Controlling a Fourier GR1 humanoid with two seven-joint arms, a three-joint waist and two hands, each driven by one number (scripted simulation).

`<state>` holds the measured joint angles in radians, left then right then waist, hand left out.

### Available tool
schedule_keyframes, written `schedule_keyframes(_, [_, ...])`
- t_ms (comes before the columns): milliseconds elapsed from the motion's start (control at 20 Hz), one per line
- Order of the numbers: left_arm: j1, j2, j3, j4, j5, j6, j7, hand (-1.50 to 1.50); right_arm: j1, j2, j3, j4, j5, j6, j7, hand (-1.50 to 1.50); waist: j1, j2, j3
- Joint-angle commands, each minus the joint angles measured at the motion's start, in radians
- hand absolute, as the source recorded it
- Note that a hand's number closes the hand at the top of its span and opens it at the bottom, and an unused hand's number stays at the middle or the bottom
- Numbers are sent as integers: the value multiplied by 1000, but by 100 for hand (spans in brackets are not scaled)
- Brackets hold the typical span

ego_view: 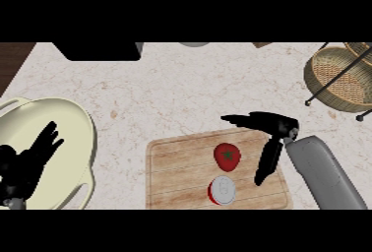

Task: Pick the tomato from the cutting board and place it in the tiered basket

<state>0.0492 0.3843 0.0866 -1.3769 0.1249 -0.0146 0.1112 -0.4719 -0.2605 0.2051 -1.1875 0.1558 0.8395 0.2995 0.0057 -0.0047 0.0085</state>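
A red tomato point(227, 156) with a green stem lies on the wooden cutting board point(174, 167), near its middle right. My right hand point(272, 127) hovers at the board's upper right corner, open, with fingers pointing left above the tomato and the thumb reaching down along the tomato's right side, a small gap apart. The wicker tiered basket point(340, 78) stands at the far right on a black wire frame. My left hand point(27, 162) rests open at the lower left, over a pale dish.
A red-and-white round object point(222, 190) lies on the board just below the tomato. A cream-coloured dish point(73, 123) fills the left side. A black box point(102, 50) sits at the counter's back edge. Marble counter stretches between board and basket.
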Motion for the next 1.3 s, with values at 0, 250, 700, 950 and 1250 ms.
schedule_keyframes(0, [-18, -12, 27, 88, -4, -47, -50, 0, 14, 63, -7, -51, 8, -15, 64, -150, -5, 4, -9])
schedule_keyframes(250, [-28, -27, 20, 13, -32, -22, 41, 0, -62, 74, -43, 80, 51, -6, 27, -150, 0, 5, -8])
schedule_keyframes(700, [8, -49, 47, -59, -35, -58, 72, 0, 38, 165, 47, 96, 193, -88, -72, -150, 1, 5, -8])
schedule_keyframes(950, [20, -19, 84, 39, -44, -103, -21, 0, 7, 123, 72, 111, 235, -64, -237, 150, 5, 7, -8])
schedule_keyframes(1250, [5, -60, 74, -50, -69, -61, 78, 0, 74, 198, 39, 52, 247, -164, -226, 150, -1, 5, -8])
